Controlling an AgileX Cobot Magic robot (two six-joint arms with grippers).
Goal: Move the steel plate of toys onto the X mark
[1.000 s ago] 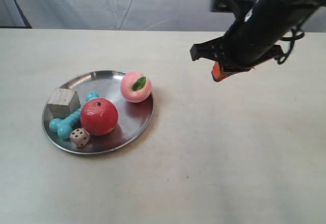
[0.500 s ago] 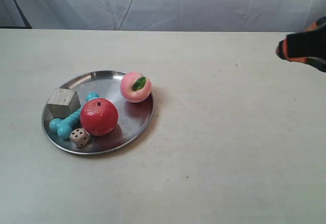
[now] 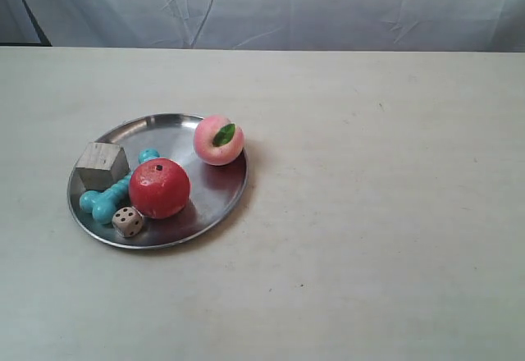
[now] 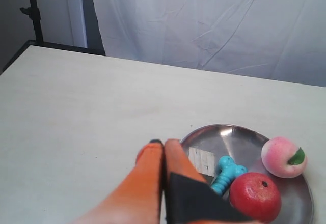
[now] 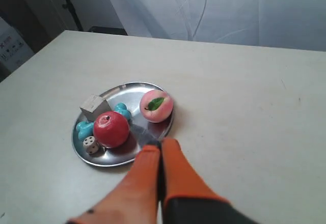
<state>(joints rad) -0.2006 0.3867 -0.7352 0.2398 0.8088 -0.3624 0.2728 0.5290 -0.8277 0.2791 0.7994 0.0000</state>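
1. A pale cream tabletop [image 3: 394,213] spreads beneath and ahead of the jaws, evenly lit.
2. A creased white cloth backdrop [image 3: 328,8] hangs beyond its far edge.
3. A dark stand pole [image 4: 34,12] rises beside the cloth, far ahead of the left jaws.

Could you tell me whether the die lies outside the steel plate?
No, the die rests inside the steel plate, beside the red apple.

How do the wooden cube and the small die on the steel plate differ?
The pale wooden cube is bigger than the small beige die. The cube's faces are plain; the die's show dark pips. In the exterior view the cube sits beyond the turquoise dumbbell, the die on its near side. Both are blocky and rest on the round shiny steel plate.
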